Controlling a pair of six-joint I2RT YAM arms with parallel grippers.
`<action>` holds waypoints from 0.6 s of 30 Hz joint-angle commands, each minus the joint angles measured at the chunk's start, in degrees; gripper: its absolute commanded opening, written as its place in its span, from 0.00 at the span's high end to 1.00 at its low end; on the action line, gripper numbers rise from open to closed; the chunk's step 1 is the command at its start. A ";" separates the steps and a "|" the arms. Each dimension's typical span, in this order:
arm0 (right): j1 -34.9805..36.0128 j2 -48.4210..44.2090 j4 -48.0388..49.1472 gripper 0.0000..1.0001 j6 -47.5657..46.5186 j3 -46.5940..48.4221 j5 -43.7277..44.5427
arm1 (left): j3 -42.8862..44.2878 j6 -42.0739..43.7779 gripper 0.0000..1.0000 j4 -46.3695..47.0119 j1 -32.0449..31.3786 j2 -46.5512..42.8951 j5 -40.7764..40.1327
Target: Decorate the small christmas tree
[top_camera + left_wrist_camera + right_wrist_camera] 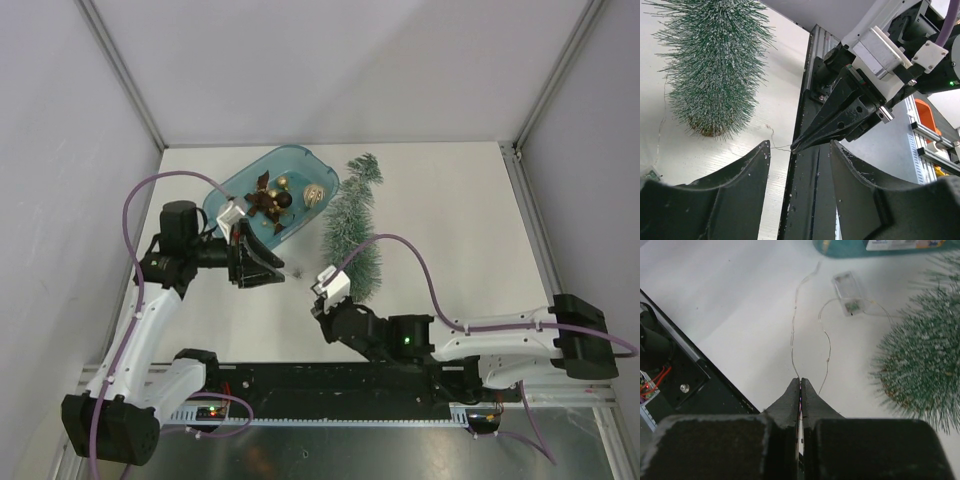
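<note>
Stringing lights: the right gripper (800, 382) is pinched shut on the thin wire (792, 340), and the left gripper (270, 268) hangs open and empty nearby. The tree (350, 225) stands beside the tub (225, 200); next, the wire needs draping over it

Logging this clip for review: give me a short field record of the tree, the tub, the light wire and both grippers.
tree: small christmas tree, standing on the table, right of the teal tub
tub contents: baubles, brown star ornament
wire: thin light wire, running to a clear battery box on the table
left gripper: open, empty, near the tub
right gripper: shut on the thin light wire
</note>
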 commanded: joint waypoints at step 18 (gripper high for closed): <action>-6.37 5.83 12.60 1.00 -5.42 7.91 -9.65 | -0.63 15.45 0.25 -0.30 -1.55 6.09 -5.20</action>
